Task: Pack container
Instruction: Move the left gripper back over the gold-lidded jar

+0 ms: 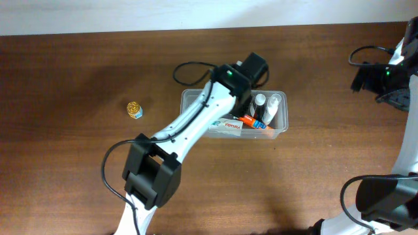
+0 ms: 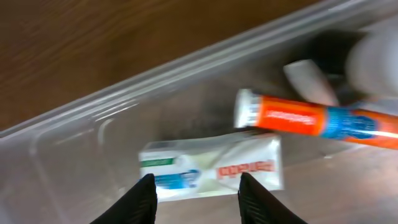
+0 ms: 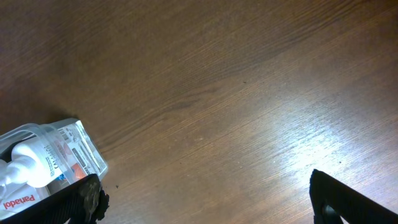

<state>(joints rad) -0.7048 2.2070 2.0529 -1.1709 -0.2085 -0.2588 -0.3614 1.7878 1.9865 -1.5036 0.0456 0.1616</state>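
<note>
You have the clear, see-through plastic rectangular tub point(image 1: 191, 103) sitting near the middle of the dark brown wooden table point(image 1: 78, 52), long side running left to right. Your left arm reaches across it from the near edge, and its wrist covers the tub's middle in the overhead view.

From the left wrist camera, the left gripper point(image 2: 196, 200) hangs over the tub's inside with its two black fingers point(image 2: 144, 200) spread apart and nothing between them. Just beyond the tips lies a flat white Panadol carton with green and red print point(image 2: 211, 165). Beside it rests an orange-and-blue tube with a white cap point(image 2: 311, 121), and the two overlap at one end. A white bottle and a dark bottle with a white cap stand in the tub's right end.

Your right gripper point(image 3: 208, 202) is well off to the right – fingers point(image 3: 345, 199) spread wide over bare wood, holding nothing. Only a corner of the tub point(image 3: 78, 138) shows at that view's left edge.

A small gold-and-blue object point(image 1: 134, 109) lies on the table – left of the tub, apart from it.
</note>
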